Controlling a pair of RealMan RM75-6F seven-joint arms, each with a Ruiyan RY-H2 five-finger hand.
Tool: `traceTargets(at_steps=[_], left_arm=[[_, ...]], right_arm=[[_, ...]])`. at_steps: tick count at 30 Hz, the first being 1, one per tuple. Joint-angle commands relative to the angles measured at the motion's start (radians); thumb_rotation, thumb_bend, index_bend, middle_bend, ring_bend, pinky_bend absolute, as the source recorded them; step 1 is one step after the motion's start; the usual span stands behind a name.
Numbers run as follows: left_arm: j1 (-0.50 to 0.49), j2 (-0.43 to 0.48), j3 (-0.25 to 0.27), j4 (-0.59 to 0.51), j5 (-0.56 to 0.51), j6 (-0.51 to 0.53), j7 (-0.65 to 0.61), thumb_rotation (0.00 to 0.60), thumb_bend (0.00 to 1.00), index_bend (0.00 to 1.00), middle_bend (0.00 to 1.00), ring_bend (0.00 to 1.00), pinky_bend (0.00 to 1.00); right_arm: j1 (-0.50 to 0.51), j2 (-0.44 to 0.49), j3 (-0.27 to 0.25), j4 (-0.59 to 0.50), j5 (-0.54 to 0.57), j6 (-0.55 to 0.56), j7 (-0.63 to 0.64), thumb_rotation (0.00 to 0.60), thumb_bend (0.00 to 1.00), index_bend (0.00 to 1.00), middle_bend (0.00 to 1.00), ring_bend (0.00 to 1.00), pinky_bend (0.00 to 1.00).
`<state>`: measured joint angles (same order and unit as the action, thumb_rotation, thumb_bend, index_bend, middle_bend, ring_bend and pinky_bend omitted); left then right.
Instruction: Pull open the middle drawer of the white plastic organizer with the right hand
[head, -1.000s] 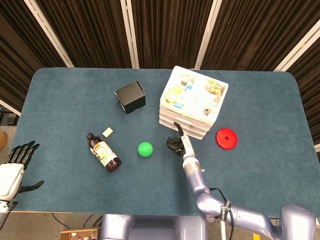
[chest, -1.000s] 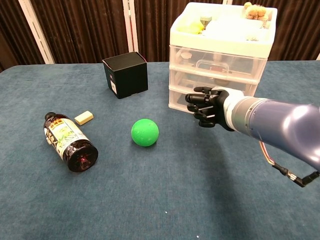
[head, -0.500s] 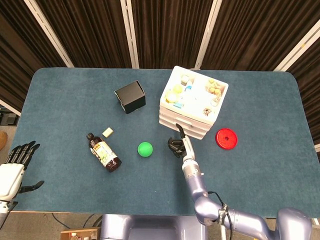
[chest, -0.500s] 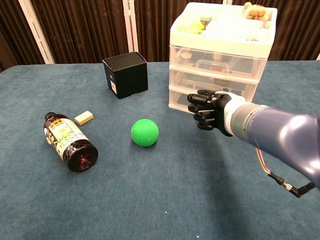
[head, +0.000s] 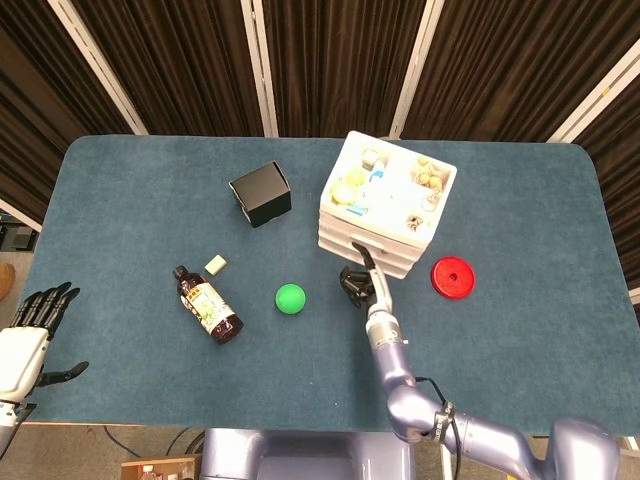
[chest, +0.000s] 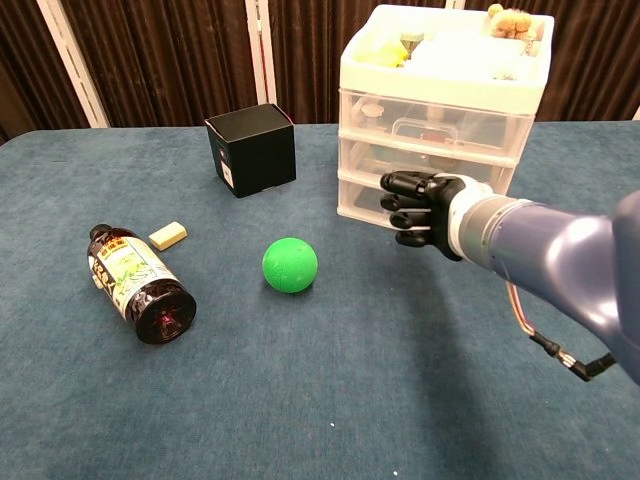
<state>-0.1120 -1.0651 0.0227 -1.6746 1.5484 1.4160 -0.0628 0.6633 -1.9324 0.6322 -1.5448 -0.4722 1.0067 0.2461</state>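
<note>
The white plastic organizer (head: 385, 195) stands at the back right of the table, its three drawers all closed and its top tray full of small items. In the chest view the middle drawer (chest: 400, 160) sits between the other two. My right hand (chest: 420, 208) hovers just in front of the lower drawers with its dark fingers partly bent and nothing in them. From above, the right hand (head: 357, 282) is at the organizer's front face; whether it touches is unclear. My left hand (head: 25, 340) rests off the table's front left corner, fingers spread and empty.
A green ball (chest: 290, 265) lies left of the right hand. A black box (chest: 252, 150) stands further back. A dark bottle (chest: 135, 285) lies on its side at the left beside a small beige block (chest: 168, 236). A red disc (head: 451, 276) lies right of the organizer.
My right hand has moved a little up and toward the organizer's front, closing the gap to the drawers. The left hand and all objects are where they were.
</note>
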Motion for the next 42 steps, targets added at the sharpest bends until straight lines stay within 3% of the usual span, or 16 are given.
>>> traceTargets(at_steps=[1,6,13,16,25,32,37,42], left_arm=[[0.0,0.0,0.0,0.0,-0.001,-0.001,-0.001,0.6,0.01,0.0,0.0,0.0,0.0],[-0.002,0.002,0.0,-0.002,-0.003,-0.005,-0.001,0.6,0.01,0.0,0.0,0.0,0.0],[-0.001,0.004,-0.001,-0.004,-0.008,-0.006,-0.006,0.6,0.01,0.0,0.0,0.0,0.0],[-0.001,0.005,-0.001,-0.005,-0.008,-0.007,-0.006,0.6,0.01,0.0,0.0,0.0,0.0],[0.0,0.005,0.001,-0.01,-0.01,-0.009,-0.001,0.6,0.01,0.0,0.0,0.0,0.0],[0.001,0.003,0.001,-0.009,-0.008,-0.006,0.006,0.6,0.01,0.0,0.0,0.0,0.0],[0.001,0.002,0.0,-0.007,-0.008,-0.004,0.006,0.6,0.01,0.0,0.0,0.0,0.0],[0.0,0.003,0.0,-0.009,-0.009,-0.006,0.007,0.6,0.01,0.0,0.0,0.0,0.0]], right_arm=[[0.003,-0.007,0.014,0.011,0.007,-0.016,0.018,0.6,0.69,0.0,0.85,0.87,0.95],[0.023,-0.026,0.037,0.045,0.024,-0.035,0.032,0.6,0.72,0.01,0.85,0.87,0.95],[0.039,-0.036,0.058,0.073,0.053,-0.055,0.042,0.6,0.73,0.18,0.85,0.87,0.95],[0.034,-0.033,0.052,0.064,0.057,-0.061,0.043,0.6,0.74,0.23,0.85,0.87,0.95],[-0.005,-0.012,-0.002,-0.01,0.038,-0.073,0.047,0.6,0.74,0.25,0.85,0.87,0.95],[-0.039,0.001,-0.052,-0.074,-0.006,-0.065,0.051,0.6,0.74,0.24,0.84,0.86,0.94],[-0.056,0.008,-0.089,-0.107,-0.066,-0.054,0.046,0.6,0.73,0.03,0.82,0.84,0.92],[-0.073,0.033,-0.147,-0.167,-0.104,-0.063,0.021,0.6,0.71,0.0,0.78,0.81,0.9]])
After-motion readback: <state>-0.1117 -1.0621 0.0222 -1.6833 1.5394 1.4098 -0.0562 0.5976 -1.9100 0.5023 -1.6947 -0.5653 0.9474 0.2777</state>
